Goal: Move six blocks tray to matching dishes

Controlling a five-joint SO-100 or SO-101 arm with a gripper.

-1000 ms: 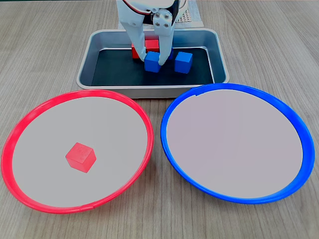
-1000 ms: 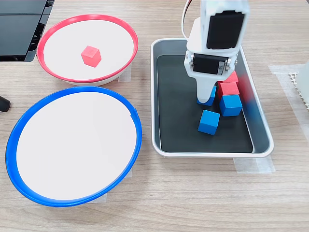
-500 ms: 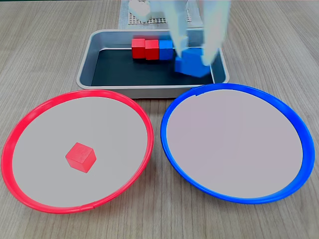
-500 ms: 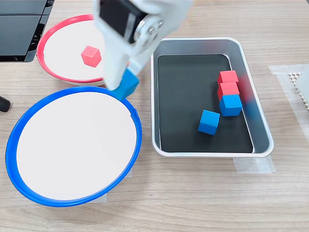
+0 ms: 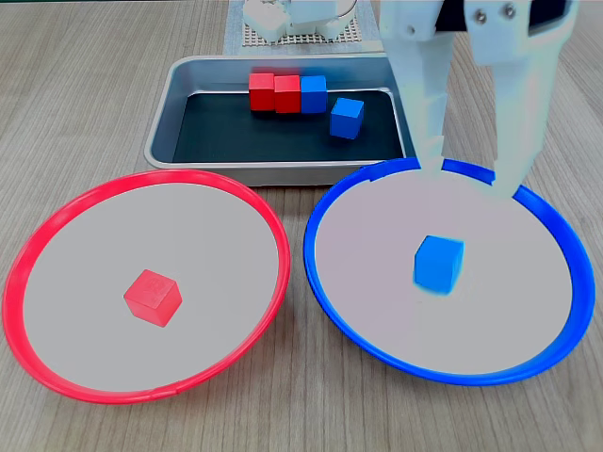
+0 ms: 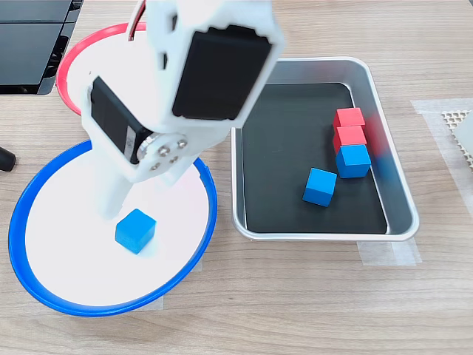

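Blue block (image 5: pixel 439 263) lies loose in the blue-rimmed dish (image 5: pixel 325 282); I see my gripper (image 5: pixel 473 174) above that dish, fingers spread apart, empty.

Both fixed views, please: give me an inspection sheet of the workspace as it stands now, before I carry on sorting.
Surface: wooden table, with tape strips by the tray.
Tray: two red blocks and a blue block in a row along the far wall; another blue block apart.
Blue-rimmed dish: one blue block, free of the fingers.
Red-rimmed dish: one red block.
Clutter: white mesh mat behind the tray.
Gripper: open, above the blue-rimmed dish's far edge.
Cables: red wire on the arm.
Surroundings: dark panel at the table's edge.
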